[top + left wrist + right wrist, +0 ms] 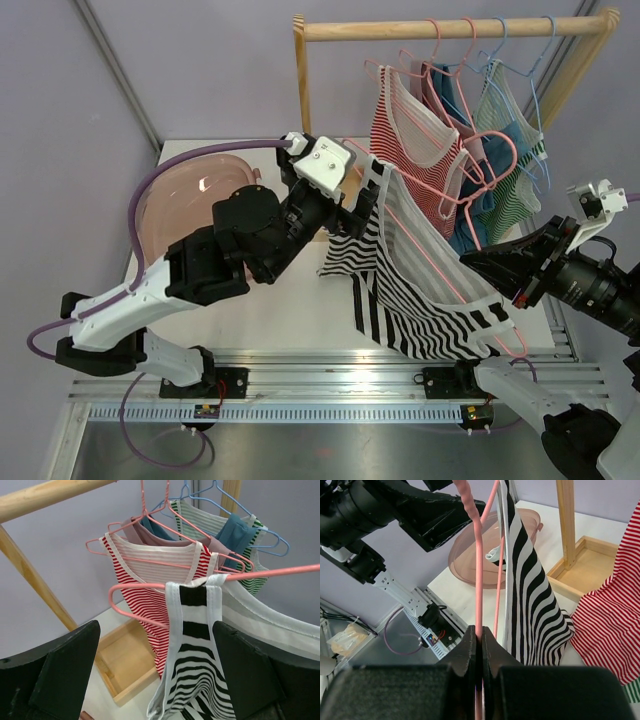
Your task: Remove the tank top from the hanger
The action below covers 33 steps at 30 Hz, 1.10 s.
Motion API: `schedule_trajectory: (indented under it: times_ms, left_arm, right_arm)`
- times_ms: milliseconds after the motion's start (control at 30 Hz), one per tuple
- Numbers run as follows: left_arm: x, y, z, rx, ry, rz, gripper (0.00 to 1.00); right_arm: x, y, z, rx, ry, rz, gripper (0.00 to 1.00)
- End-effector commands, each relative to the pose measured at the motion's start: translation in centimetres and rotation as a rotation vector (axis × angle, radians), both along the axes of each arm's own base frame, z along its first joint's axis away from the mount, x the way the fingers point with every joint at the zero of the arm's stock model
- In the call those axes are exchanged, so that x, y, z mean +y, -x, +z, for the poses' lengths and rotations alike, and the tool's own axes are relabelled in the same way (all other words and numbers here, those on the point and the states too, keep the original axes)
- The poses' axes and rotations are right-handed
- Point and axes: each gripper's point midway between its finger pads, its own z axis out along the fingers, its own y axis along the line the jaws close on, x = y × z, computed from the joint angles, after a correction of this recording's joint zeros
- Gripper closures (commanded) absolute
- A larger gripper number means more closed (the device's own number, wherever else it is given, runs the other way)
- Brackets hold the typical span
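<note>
The black-and-white striped tank top (pixel 425 295) hangs on a pink hanger (pixel 445 270) held high over the table, off the rack. My right gripper (pixel 472 262) is shut on the hanger's wire; in the right wrist view the pink wire (pixel 479 575) runs up from between the closed jaws (pixel 480 636). My left gripper (pixel 358 205) is open at the top's left shoulder. In the left wrist view the striped strap (pixel 192 640) drapes over the hanger (pixel 272 573) and hangs between my spread fingers (pixel 65 675), closer to the right one.
A wooden rack (pixel 450 28) at the back right holds a red-striped top (pixel 415 140), a green-striped top (pixel 512 175) and teal ones on pink and blue hangers. Its wooden base (pixel 125 660) sits on the table. A pink basin (pixel 185 200) lies back left.
</note>
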Motion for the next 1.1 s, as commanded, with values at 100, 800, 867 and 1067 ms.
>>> schedule_trajectory:
  times_ms: [100,800,867,1067]
  left_arm:
    - [-0.8,0.1,1.7,-0.024,0.074,-0.015,0.01]
    - [-0.3,-1.9,-1.2,0.064,0.093,0.094,0.95]
    - [1.0,-3.2,-2.6,0.102,0.093,0.136,1.00]
    - [6.6,-7.4,-5.9,0.263,0.201,0.245,1.00]
  right_arm:
    - [0.8,0.8,1.3,-0.036,-0.037,0.068,1.00]
    - [0.7,-0.3,-1.4,-0.031,0.009,0.046,1.00]
    - [0.8,-0.8,-3.5,0.010,0.040,0.046,1.00]
    - [1.1,0.0,-7.4,0.052,0.053,0.094,1.00]
